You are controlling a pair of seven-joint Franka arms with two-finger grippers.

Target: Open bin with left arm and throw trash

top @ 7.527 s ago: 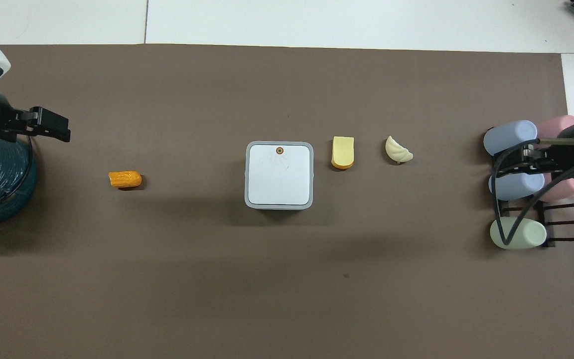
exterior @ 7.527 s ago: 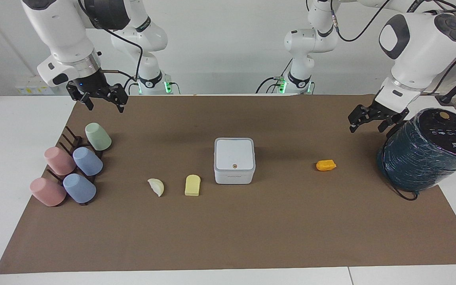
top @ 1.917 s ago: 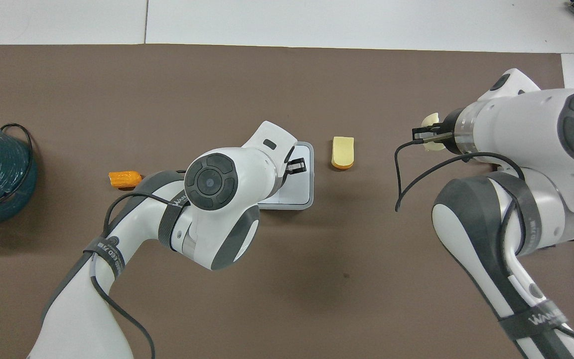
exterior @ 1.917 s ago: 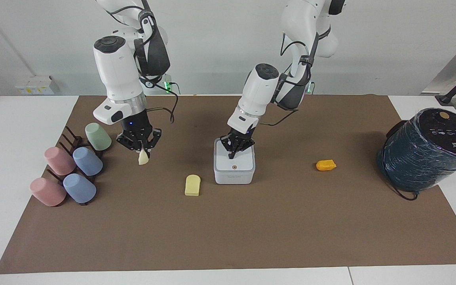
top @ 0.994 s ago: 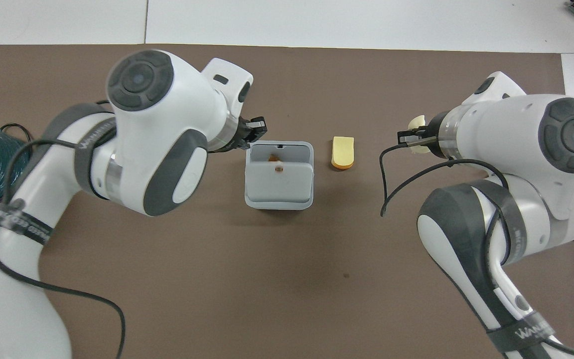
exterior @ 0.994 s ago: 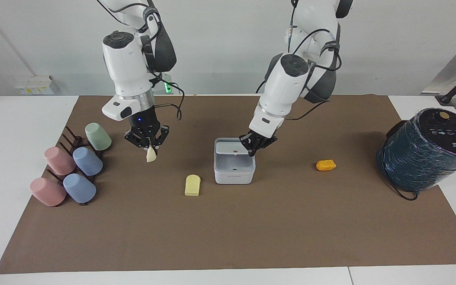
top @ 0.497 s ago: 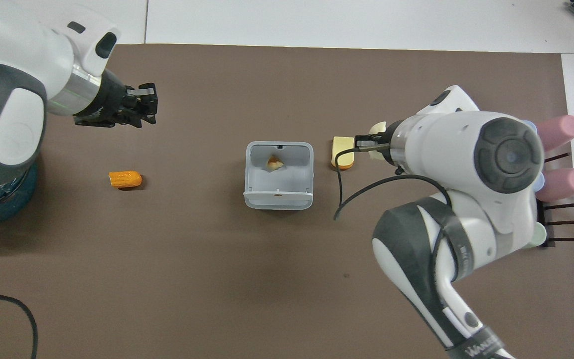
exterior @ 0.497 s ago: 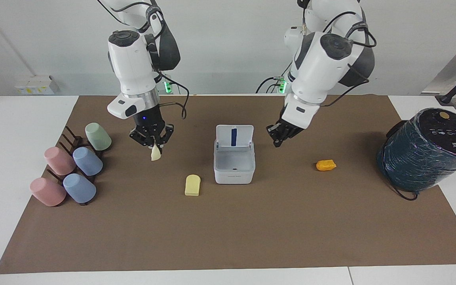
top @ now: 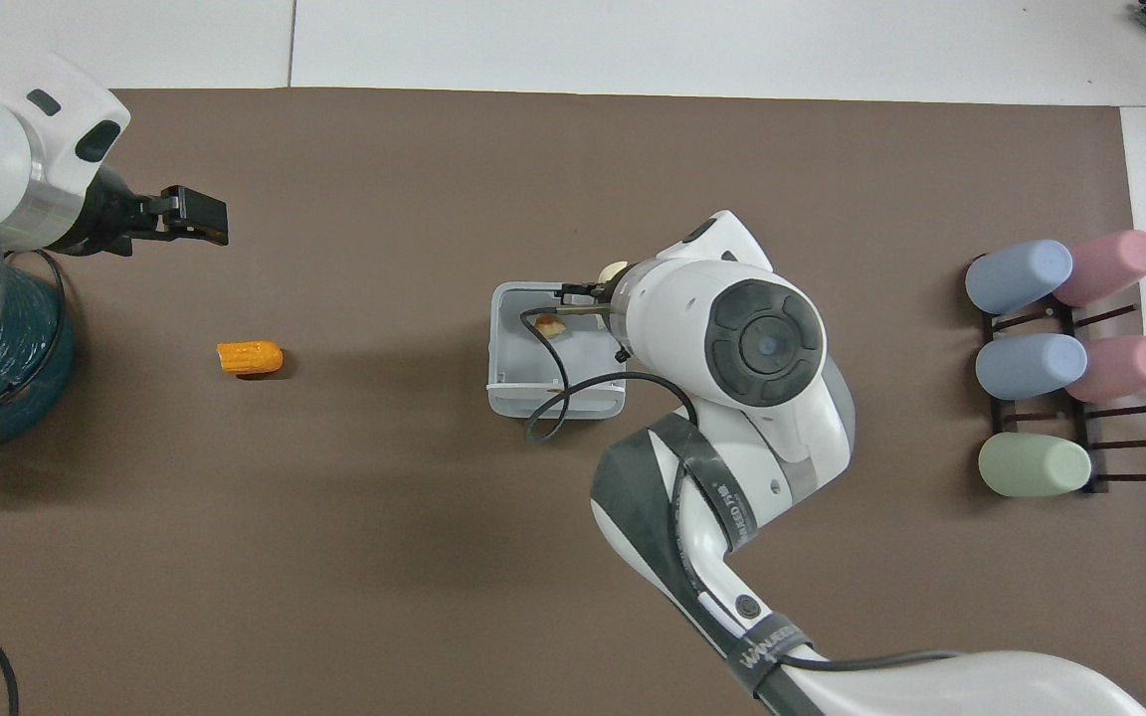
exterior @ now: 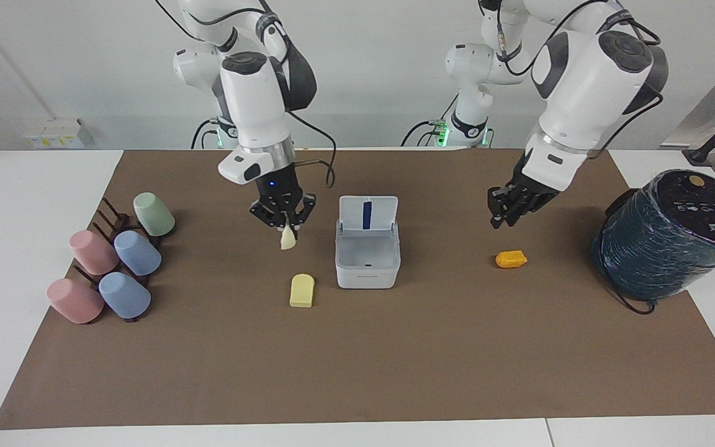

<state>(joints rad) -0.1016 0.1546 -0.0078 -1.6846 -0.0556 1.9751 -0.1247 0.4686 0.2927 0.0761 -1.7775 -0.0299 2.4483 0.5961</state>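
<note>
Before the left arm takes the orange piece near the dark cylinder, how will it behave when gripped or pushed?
The orange piece is small, so it is probably light. It looks elongated with rounded ends, so a sideways push may roll it. Its ridged surface should give some hold, though whether it is hard or soft cannot be told. The left end effector hangs over the mat near it.

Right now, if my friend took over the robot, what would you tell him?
Right gripper: shut on the cream wedge, up in the air over the bin's edge.
Left gripper: above the mat, near the orange lump, holding nothing.
Bin: lid stands open. A small piece seems to lie inside already.
Yellow slab: on the mat beside the bin, toward the right arm's end.
Done: bin opened, wedge picked up.
Left: drop the wedge in, then the slab and the orange lump.
</note>
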